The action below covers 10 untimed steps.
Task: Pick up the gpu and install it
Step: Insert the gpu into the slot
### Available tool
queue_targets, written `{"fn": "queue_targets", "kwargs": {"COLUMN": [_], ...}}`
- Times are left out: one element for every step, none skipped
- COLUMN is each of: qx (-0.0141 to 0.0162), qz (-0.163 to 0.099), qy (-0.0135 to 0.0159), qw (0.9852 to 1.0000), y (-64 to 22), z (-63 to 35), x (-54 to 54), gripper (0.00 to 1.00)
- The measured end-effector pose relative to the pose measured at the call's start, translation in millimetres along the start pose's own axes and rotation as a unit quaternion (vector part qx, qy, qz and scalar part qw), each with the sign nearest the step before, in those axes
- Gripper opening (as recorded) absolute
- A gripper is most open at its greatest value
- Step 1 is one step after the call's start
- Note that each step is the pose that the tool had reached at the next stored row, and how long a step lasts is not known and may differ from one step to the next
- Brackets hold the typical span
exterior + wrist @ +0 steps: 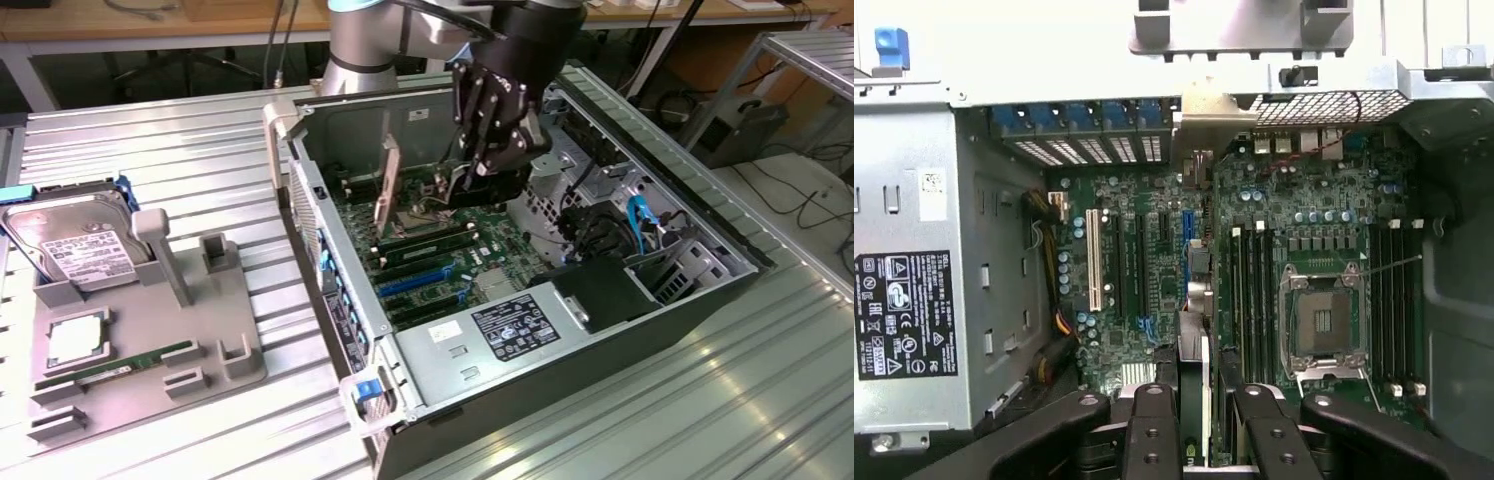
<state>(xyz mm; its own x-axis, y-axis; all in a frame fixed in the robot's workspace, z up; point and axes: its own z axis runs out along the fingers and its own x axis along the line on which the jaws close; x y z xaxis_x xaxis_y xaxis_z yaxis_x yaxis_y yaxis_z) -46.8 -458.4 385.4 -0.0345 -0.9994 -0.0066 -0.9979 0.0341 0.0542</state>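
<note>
Open computer case (304,215) fills the centre of the exterior view, with the motherboard (447,262) on its floor. Gripper (478,185) is upper centre, inside the case over the board. Its fingers (1154,430) are narrowly parted and clamped on the gpu (1195,372), which is held edge-on over the expansion slots, bracket end toward the case rear. Slot contact: cannot tell.

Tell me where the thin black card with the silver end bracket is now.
In the wrist view, the thin black gpu stands edge-on in the gripper, above the expansion slots of the green motherboard, inside the open computer case.
</note>
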Motion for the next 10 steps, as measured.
{"fn": "queue_targets", "kwargs": {"qx": [0.0015,0.0017,0.0018,0.0018,0.0018,0.0018,0.0018,0.0019,0.0018,0.0018], "qz": [0.0,0.0,0.0,0.0,0.0,0.0,0.0,0.0,0.0,0.0], "qy": [-0.0002,-0.0001,-0.0001,-0.0001,-0.0001,-0.0001,-0.0001,-0.0001,-0.0001,-0.0001], "qw": [1.0,1.0,1.0,1.0,1.0,1.0,1.0,1.0,1.0,1.0], "y": [1.6,3.2,5.0,6.9,8.5,10.2,11.9,13.2,14.2,14.7], "z": [1.2,2.5,4.4,6.6,8.3,10.2,12.1,13.9,15.9,17.6], "x": [0.2,0.3,0.4,0.5,0.6,0.7,0.9,1.0,1.2,1.4], "gripper": [0.26,0.26,0.26,0.26,0.26,0.26,0.26,0.26,0.26,0.26]}}
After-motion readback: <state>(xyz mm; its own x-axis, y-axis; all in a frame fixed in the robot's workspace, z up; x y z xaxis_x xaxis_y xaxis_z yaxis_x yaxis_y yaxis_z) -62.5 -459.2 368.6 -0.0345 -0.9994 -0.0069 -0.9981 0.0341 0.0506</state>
